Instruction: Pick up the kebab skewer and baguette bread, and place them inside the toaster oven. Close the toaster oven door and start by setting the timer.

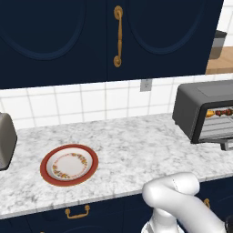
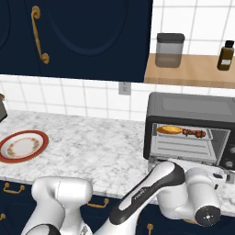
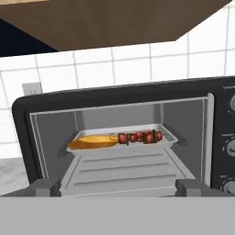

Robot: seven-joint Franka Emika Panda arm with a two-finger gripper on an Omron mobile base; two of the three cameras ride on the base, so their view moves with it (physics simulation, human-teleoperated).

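Hanging wide open and empty, the gripper (image 3: 117, 186) faces the toaster oven (image 3: 124, 137); baguette bread (image 3: 92, 141) and kebab skewer (image 3: 137, 137) lie inside. The stiff door wants lifting by its front edge.

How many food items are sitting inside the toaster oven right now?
2. The stubby golden-orange baguette bread lies on the left of the tray inside the dark grey toaster oven; the kebab skewer with dark red chunks lies to its right, their ends meeting.
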